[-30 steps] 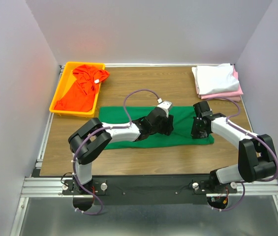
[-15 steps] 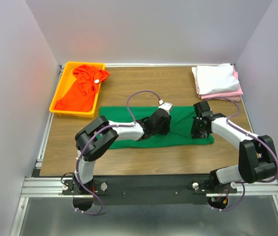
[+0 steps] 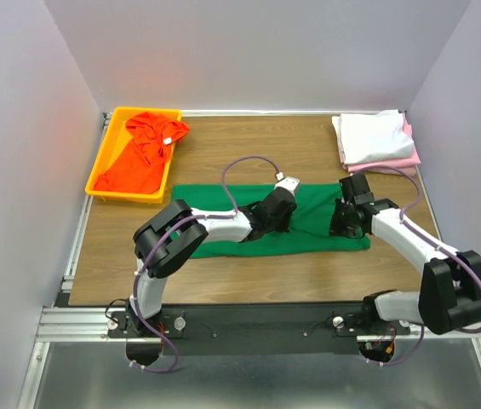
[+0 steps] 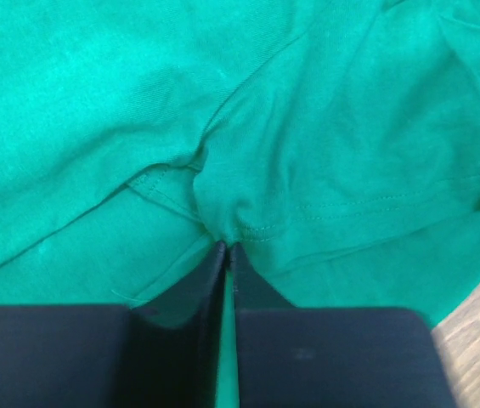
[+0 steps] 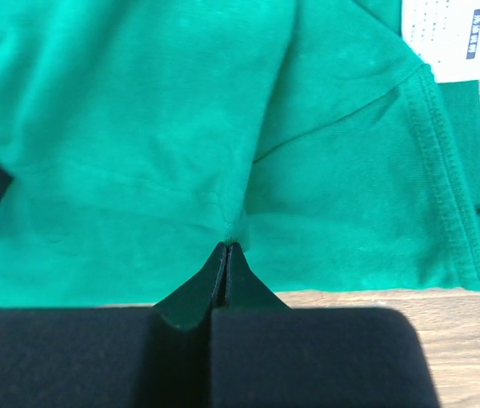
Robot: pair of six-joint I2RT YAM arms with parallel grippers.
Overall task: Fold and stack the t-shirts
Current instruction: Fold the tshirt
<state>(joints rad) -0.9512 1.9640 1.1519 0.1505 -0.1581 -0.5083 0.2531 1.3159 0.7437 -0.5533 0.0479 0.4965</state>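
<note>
Wooden table point(image 3: 249, 145) with dark green cloth t-shirt point(image 3: 312, 223) at centre, half-folded, left gripper point(image 4: 225, 246) and right gripper point(image 5: 227, 246) each clenched on its fabric. Upper right: white folded t-shirt point(image 3: 372, 136) stacked on pink t-shirt point(image 3: 393, 164). Upper left: orange-red t-shirt point(image 3: 138, 158), unfolded, in yellow plastic tray point(image 3: 148, 111).

Soft, even light comes from overhead. The table point(image 3: 308, 141) shows no hard glare, only a faint sheen on the wood. Both arms throw short, blurred shadows onto the green shirt point(image 3: 317, 223) just beneath them. The yellow tray point(image 3: 129, 198) and orange shirt point(image 3: 138, 158) cast a warm reddish tint on the left wall point(image 3: 36, 170). From above, everything is sharp. In both wrist views the green cloth is bright and crisp enough to show stitching. The left tool point(image 4: 225, 246) and right tool point(image 5: 227, 246), close to the lens, are flat black, featureless and slightly soft at the edges.
</note>
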